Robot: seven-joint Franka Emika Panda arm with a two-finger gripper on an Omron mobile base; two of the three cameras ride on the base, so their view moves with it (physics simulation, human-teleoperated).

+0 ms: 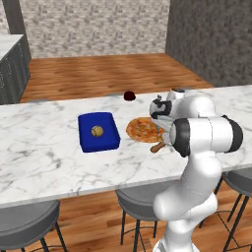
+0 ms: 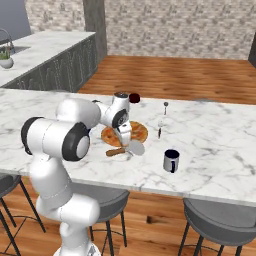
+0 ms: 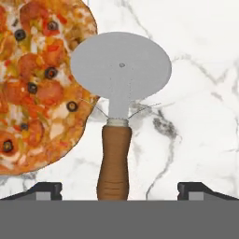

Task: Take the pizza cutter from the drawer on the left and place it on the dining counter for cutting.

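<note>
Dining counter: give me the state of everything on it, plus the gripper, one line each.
pizza cutter: released, lying flat on the dining counter, blade edge over the pizza's rim
gripper: open, fingertips either side of the cutter handle, not touching it
pizza: whole, uncut, flat on the counter
mug: upright
blue tray: flat, holding a small round item

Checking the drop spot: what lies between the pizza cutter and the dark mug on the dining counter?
Nothing: bare marble of the dining counter separates the pizza cutter from the mug, as seen in the right base view.
</note>
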